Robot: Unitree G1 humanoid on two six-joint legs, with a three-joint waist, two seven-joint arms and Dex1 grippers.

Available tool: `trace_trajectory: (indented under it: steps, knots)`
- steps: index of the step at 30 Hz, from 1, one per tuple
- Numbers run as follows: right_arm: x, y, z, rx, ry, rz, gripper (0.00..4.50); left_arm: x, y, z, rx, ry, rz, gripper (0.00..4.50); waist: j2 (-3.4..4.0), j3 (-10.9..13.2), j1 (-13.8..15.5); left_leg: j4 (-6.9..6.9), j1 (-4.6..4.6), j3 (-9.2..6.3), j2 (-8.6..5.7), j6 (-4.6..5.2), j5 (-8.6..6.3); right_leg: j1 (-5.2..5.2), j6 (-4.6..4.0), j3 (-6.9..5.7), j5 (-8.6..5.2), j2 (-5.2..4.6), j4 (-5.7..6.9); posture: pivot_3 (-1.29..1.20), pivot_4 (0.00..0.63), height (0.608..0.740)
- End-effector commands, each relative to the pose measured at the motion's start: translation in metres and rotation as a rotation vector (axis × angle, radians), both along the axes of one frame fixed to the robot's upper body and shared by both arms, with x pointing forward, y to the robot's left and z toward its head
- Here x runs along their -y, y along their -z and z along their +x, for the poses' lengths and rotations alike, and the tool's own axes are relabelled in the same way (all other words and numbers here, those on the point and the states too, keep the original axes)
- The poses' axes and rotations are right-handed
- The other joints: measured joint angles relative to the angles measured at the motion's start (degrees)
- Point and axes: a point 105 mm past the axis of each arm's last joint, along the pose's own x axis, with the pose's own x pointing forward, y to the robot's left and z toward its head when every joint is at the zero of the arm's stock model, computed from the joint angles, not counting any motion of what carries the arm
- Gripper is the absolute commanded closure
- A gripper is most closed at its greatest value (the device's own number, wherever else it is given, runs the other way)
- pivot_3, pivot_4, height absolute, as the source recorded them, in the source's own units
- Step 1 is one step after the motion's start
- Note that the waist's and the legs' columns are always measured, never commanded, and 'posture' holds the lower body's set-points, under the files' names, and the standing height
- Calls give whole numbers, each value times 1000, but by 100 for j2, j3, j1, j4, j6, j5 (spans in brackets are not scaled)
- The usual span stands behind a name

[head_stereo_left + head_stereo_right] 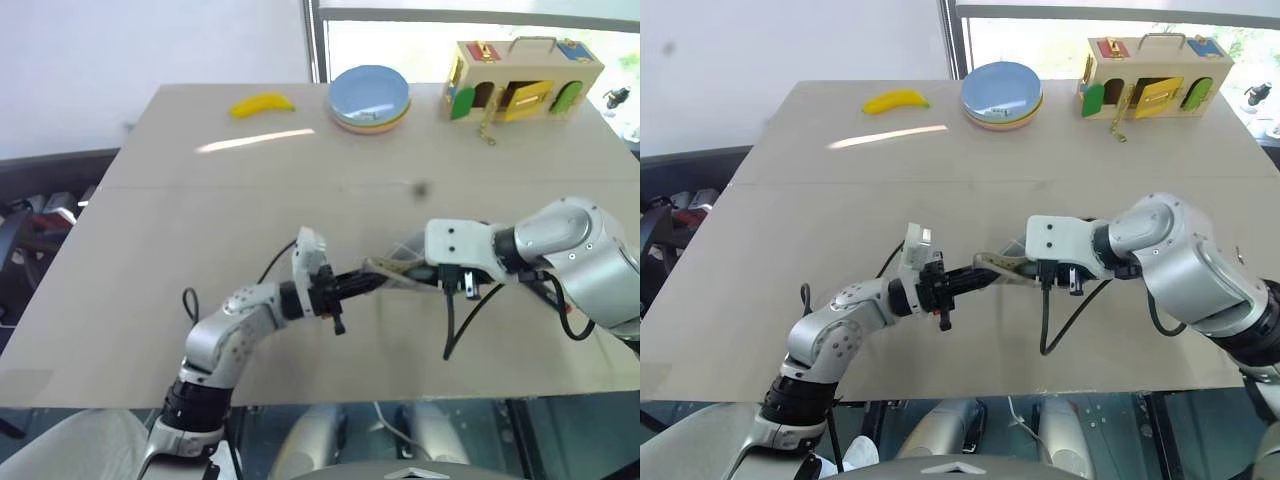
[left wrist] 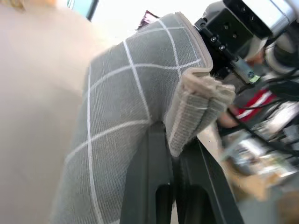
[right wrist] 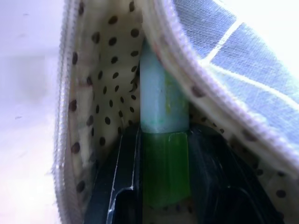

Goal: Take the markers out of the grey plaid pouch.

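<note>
A robot works at a tan table [image 1: 200, 220]. Nearest, near the middle of the table, its two arms meet well back from the front edge and hold the grey plaid pouch [image 2: 126, 107] up between them.

The left gripper [image 1: 362, 283] reaches in from nine o'clock, its black fingers clenched on a folded edge of the pouch; the left wrist view shows the cloth bunched where they pinch it. The pouch looks soft and limp, likely to sag and shift, so a firm hold near the opening seems wise.

The right gripper [image 3: 163, 177] comes in from three o'clock with its tip inside the pouch mouth. Its jaws stand partly closed, grasping a light green marker [image 3: 163, 140] against the tan spotted lining [image 3: 107, 93]. The marker looks light, stiff and smooth, so it may slip; a grip on the barrel, pulled straight along its length, should serve best. It sits mostly inside the pouch. A second marker cannot be made out.

Farther off, at eleven o'clock, lies a yellow banana [image 1: 262, 104]. At twelve o'clock sits a stack of plates [image 1: 370, 97], and at one o'clock a wooden toy house [image 1: 522, 78].
</note>
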Motion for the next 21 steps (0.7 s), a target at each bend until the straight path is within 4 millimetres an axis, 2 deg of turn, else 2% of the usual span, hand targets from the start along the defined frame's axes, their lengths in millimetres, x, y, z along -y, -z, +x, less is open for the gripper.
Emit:
trace_trajectory:
  steps: [1,5,7,10,15,17,21]
  knots:
    - [-5,-13,6,51,24,95,3669,7,8,-1,233,11,171,4500,0,0,-8,-2,0,2,0,0,0,-2,0,2,0,1,1,0,150,740]
    - [-9,-15,11,57,58,136,3669,13,7,3,357,-16,214,4500,2,1,8,-6,-2,0,1,0,0,-4,0,1,0,1,-4,0,150,740]
    - [-7,-8,23,77,118,162,3669,17,4,8,443,-41,246,4500,1,1,12,-5,-3,0,0,1,0,-3,0,1,0,0,-6,0,150,740]
    - [-16,-7,36,59,231,334,3669,18,0,20,496,-124,254,4500,-2,0,9,0,-2,-1,-1,0,0,-2,0,-1,0,2,-1,0,150,740]
    - [-18,-12,49,-21,400,588,3669,4,-11,51,557,-339,257,4500,-2,1,3,2,-2,0,-2,0,1,-6,0,1,1,4,10,0,150,740]
    - [-13,-9,52,-28,438,607,3669,0,-15,57,572,-391,248,4500,-2,0,9,4,-2,0,-3,0,1,-6,0,1,1,3,11,0,150,740]
    - [-3,-9,55,58,444,527,3669,-6,-15,64,609,-451,269,4500,-2,0,2,6,-3,-2,-7,1,1,-5,1,-1,1,2,11,0,150,740]
